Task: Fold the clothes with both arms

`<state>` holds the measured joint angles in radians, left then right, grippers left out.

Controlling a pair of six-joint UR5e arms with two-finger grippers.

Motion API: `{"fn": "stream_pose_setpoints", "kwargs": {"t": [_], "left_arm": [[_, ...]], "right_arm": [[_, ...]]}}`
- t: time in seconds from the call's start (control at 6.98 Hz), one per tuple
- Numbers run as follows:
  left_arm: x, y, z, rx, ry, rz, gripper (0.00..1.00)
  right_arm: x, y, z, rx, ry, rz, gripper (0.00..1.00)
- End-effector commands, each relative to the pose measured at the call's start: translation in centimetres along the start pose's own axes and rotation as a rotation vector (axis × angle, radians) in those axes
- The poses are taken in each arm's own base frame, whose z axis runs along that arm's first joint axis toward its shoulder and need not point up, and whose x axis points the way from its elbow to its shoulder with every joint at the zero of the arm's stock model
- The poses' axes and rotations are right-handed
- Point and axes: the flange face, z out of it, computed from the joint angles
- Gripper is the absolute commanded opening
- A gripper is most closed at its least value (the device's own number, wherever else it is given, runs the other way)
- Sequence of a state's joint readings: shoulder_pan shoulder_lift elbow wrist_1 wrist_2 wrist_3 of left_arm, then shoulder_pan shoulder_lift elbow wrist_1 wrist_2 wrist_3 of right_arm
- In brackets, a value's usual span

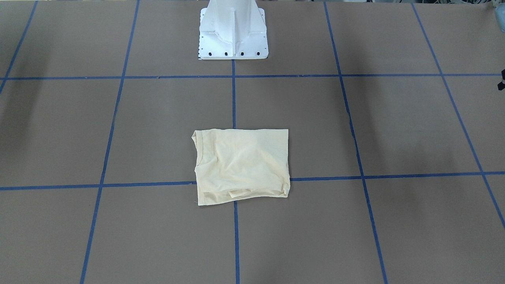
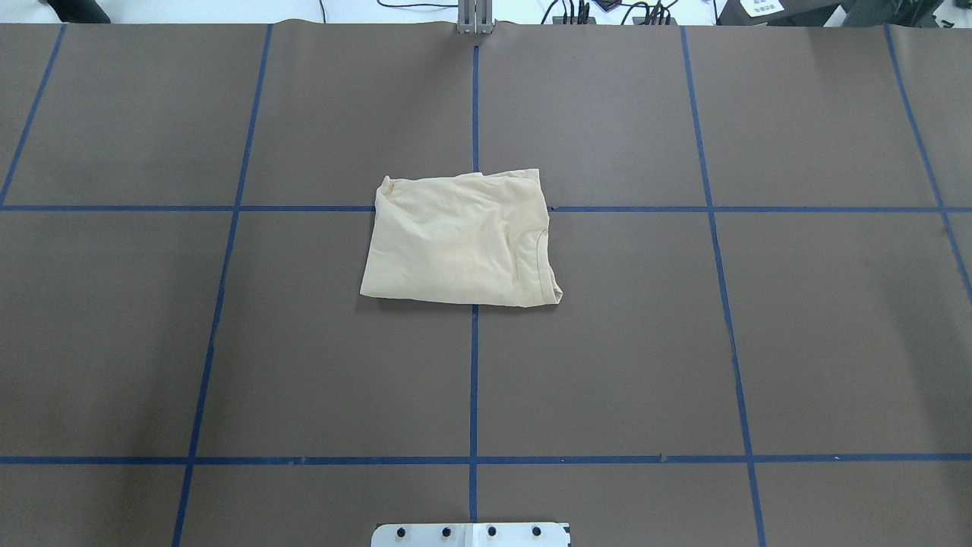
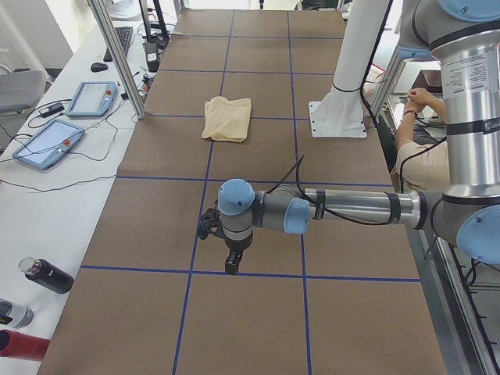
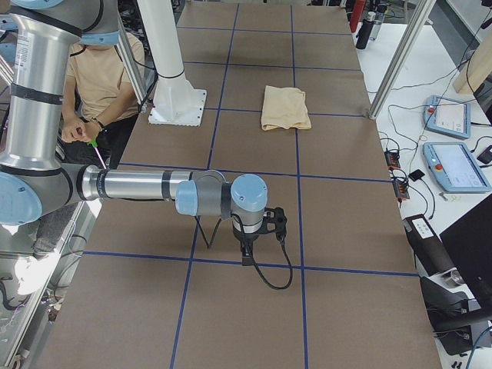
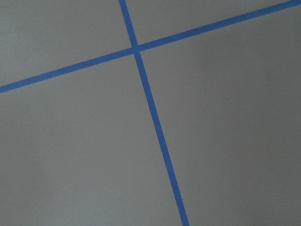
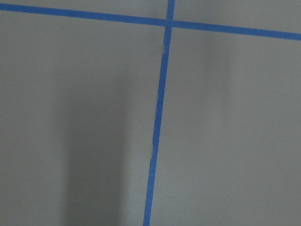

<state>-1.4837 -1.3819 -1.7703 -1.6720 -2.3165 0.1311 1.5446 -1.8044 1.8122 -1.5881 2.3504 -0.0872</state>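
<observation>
The left arm (image 3: 351,207) reached low over the table (image 2: 683,342), out at the table's end on the robot's left. It was well apart from the shirt (image 2: 459,239), which in the left side view lay up towards 12 o'clock from the wrist. Judging by that gap, the arm was parked clear of the cloth, not working on it.

The shirt lay flat as a compact rectangle near the table's middle, at 12 o'clock from the pedestal base (image 2: 471,534) in the overhead view and across a crossing of the blue tape lines (image 2: 474,365). Its neck opening sat on the 3 o'clock side, and a small loose flap showed along the far edge. No print faced up. It looked folded down to its final size, so the task seemed finished or nearly so, with nothing left holding it in shape.

The right arm (image 4: 138,184) mirrored the left at the opposite end of the table, with the shirt again far off at about 12 o'clock in the right side view.

The left gripper (image 3: 232,264) pointed straight down above bare table, touching nothing. Whether its jaws were apart or together could not be told. The right gripper (image 4: 247,254) hung the same way, with a cable looping beside it, and its jaws were equally unreadable. Both wrist cameras showed only table and tape, with no cloth.
</observation>
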Motion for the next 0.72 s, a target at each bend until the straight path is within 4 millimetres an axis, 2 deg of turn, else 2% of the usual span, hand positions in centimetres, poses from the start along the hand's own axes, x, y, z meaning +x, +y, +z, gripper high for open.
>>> {"fn": "stream_pose_setpoints", "kwargs": {"t": [0.0,0.57], "left_arm": [[-0.58,0.29,0.34,-0.009,-0.013,-0.011,1.00],[-0.26,0.19,-0.20,0.002,-0.015,-0.005,1.00]], "right_arm": [[0.15,0.59,0.20,-0.003,0.000,0.000,1.00],[0.09,0.60,0.05,0.002,0.010,-0.006,1.00]]}}
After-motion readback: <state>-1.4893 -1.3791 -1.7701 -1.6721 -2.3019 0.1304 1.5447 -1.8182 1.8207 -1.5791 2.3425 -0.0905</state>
